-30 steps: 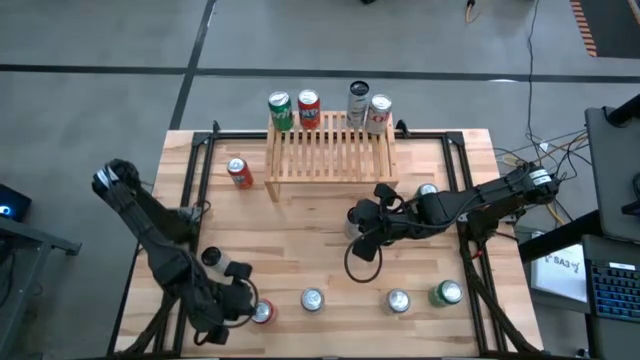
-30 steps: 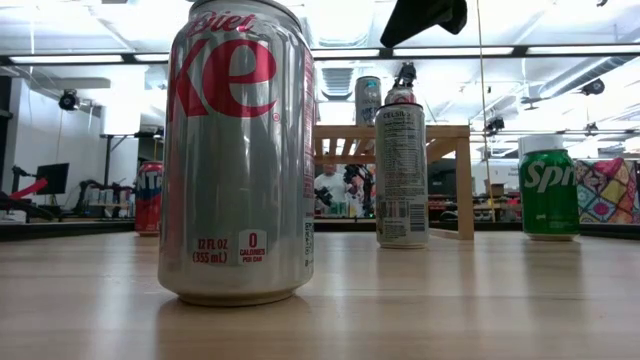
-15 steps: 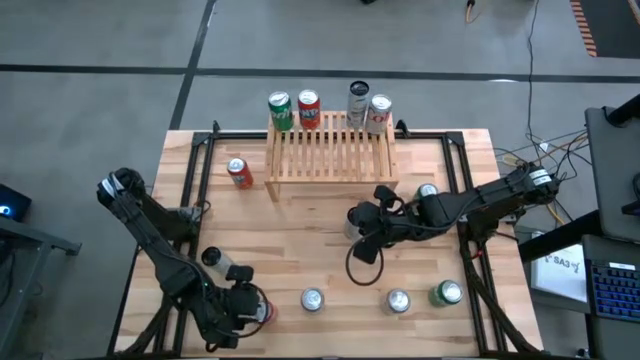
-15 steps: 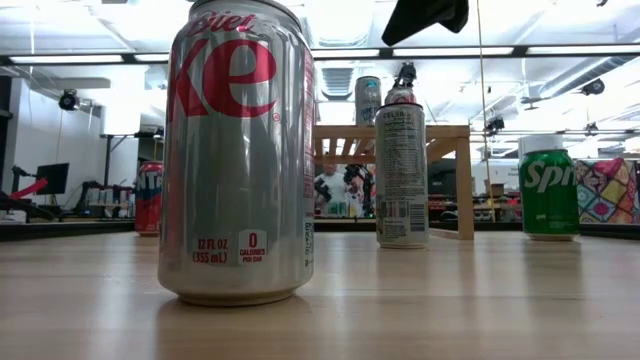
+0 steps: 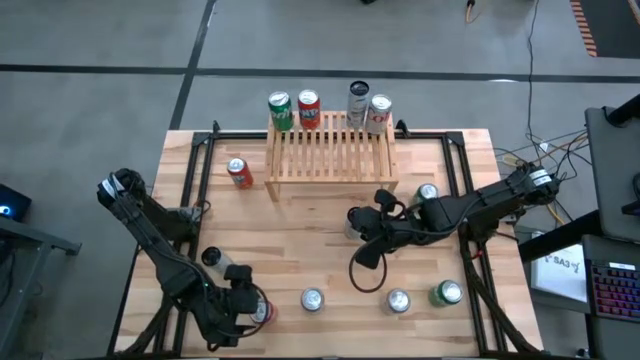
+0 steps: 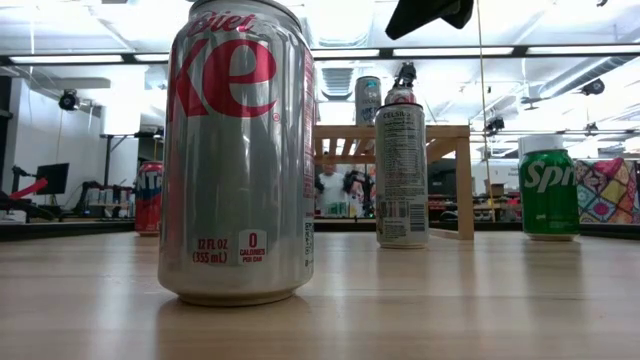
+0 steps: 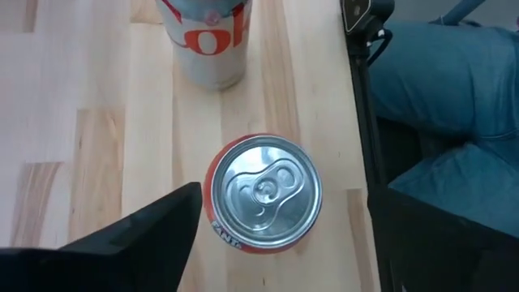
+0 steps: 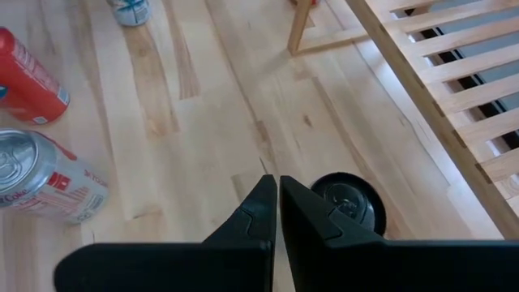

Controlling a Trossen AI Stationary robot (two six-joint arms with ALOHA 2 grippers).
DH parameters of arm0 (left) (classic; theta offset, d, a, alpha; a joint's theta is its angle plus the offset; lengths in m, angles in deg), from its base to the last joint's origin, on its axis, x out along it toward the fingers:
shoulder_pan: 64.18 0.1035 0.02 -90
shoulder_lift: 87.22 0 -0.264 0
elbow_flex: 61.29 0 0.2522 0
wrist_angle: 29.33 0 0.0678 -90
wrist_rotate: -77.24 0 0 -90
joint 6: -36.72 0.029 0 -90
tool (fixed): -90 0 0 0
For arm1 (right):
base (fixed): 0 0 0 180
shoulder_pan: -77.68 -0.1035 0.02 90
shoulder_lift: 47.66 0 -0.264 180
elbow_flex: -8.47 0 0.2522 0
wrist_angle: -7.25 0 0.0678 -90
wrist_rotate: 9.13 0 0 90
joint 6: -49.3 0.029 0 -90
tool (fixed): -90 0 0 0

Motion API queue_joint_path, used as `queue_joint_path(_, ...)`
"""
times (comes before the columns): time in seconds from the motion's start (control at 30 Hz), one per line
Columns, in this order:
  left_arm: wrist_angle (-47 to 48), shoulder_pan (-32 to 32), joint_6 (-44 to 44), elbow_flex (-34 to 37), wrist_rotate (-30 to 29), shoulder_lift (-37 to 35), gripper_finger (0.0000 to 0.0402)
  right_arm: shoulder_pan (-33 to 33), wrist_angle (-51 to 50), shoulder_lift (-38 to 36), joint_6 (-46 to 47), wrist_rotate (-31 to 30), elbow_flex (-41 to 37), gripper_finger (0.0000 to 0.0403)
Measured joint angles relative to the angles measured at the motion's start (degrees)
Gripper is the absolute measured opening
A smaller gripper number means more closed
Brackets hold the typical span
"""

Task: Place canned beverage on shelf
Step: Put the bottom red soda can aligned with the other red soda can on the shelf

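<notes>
An orange can (image 7: 263,191) stands upright at the table's near left (image 5: 263,311), its silver top up. My left gripper (image 7: 284,235) hangs above it, open, one finger on each side of the can and apart from it. The light-wood shelf (image 5: 330,150) stands at the far middle, with several cans (image 5: 308,108) along its far edge. My right gripper (image 8: 277,191) is shut above mid-table (image 5: 362,235), holding nothing, beside a tall black-topped can (image 8: 349,203) that stands near the shelf's front.
Loose cans stand about. A Diet Coke can (image 5: 312,298), a silver can (image 5: 397,300) and a green can (image 5: 447,293) line the near edge. A red can (image 5: 238,172) stands left of the shelf, and another can (image 5: 427,192) under my right arm. Blue cloth (image 7: 454,122) shows beyond the near edge.
My left gripper has opened over the orange can and tipped a little further down toward it. The can has stayed where it was. My right arm has shifted slightly toward the near side.
</notes>
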Motion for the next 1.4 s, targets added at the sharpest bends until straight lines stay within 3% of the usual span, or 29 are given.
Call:
queue_joint_path(1.03,-4.5,0.0,-4.0,1.5,-0.1,9.0,0.034,-1.9,-0.1,0.0,1.3,0.0,0.0,0.0009)
queue_joint_path(1.3,-4.3,0.0,-4.2,1.5,-1.5,9.0,0.0285,-2.4,0.0,0.0,1.4,-0.1,0.0,0.0009)
queue_joint_path(1.4,-3.9,0.0,-4.0,1.2,-1.4,9.0,0.0285,-2.5,0.0,0.0,1.3,-0.1,0.0,0.0009)
